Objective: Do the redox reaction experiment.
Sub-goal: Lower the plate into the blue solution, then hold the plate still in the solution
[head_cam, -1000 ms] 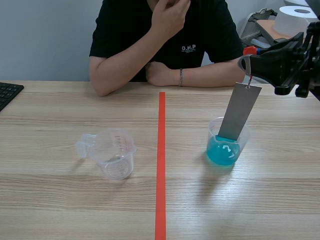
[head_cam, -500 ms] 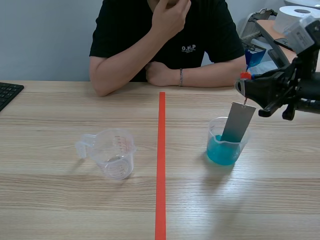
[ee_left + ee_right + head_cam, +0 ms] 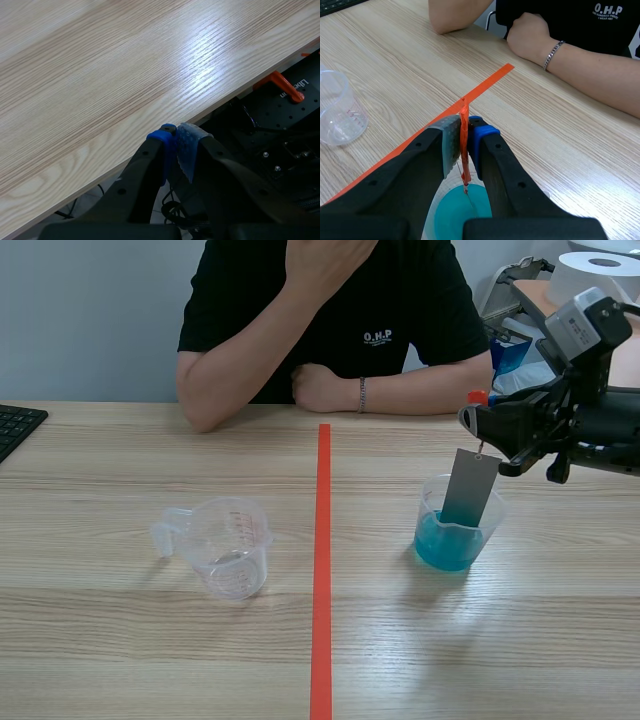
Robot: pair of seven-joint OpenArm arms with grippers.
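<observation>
Right gripper (image 3: 472, 421) is located at the right of the scene view, on an arm entering from the right edge, directly above the beaker (image 3: 456, 525). Its fingers are clenched on a thin orange-red strip (image 3: 464, 127), which is pressed upright between the two pads. A fine wire runs from the lower end of the strip down toward the beaker. A grey metal plate (image 3: 470, 488) is suspended below the gripper. The plate is slightly tilted, and its lower end is immersed in the blue liquid (image 3: 445, 545) that fills the lower part of the beaker. The beaker is placed on the table (image 3: 130, 640) at centre right, to the right of the orange-red tape line (image 3: 321, 560).

An empty transparent measuring cup (image 3: 228, 548) is positioned at centre left, on the other side of the tape line and well apart from the beaker. Its handle is directed toward the left edge.

Left gripper (image 3: 176, 145) is closed, pad against pad, with nothing held between them. It is held over the edge of the table.

A person in a black shirt (image 3: 330, 300) is seated at the top of the frame, with one forearm laid on the table. A keyboard (image 3: 16, 426) is visible at the left edge.
</observation>
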